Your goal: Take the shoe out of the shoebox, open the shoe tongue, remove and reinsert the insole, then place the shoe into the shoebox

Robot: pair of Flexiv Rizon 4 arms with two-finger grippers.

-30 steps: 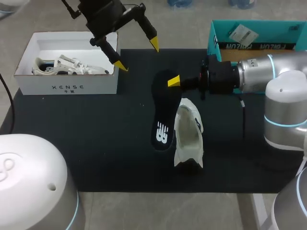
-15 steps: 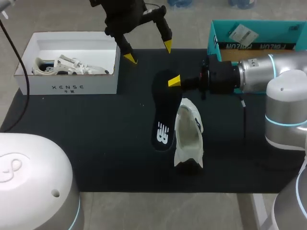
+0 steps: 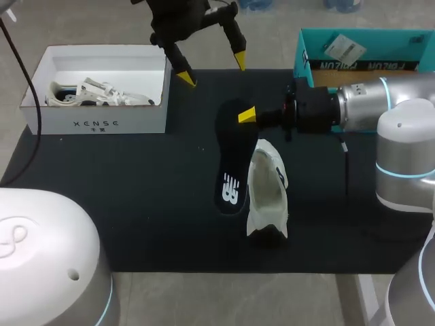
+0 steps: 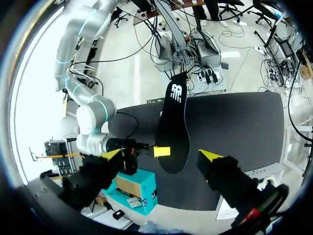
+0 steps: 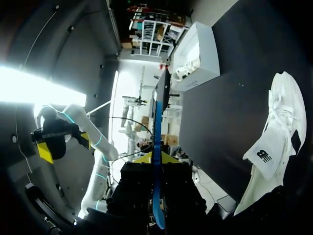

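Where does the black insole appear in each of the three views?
Head view: insole over the mat's middle, beside the white shoe.
Left wrist view: insole ahead of the left gripper, above the mat.
Right wrist view: insole edge-on inside the right gripper.
Shared landmark: the right gripper pinching the insole's end.

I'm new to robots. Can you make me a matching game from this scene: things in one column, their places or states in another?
Things: 1 long black foam insole; 2 white sneaker; 3 white cardboard shoebox; 4 left gripper.
States: A open, holding nothing; B pinched in the right gripper; C lying on the black mat; D holding another shoe.
Pairs: 1-B, 2-C, 3-D, 4-A.
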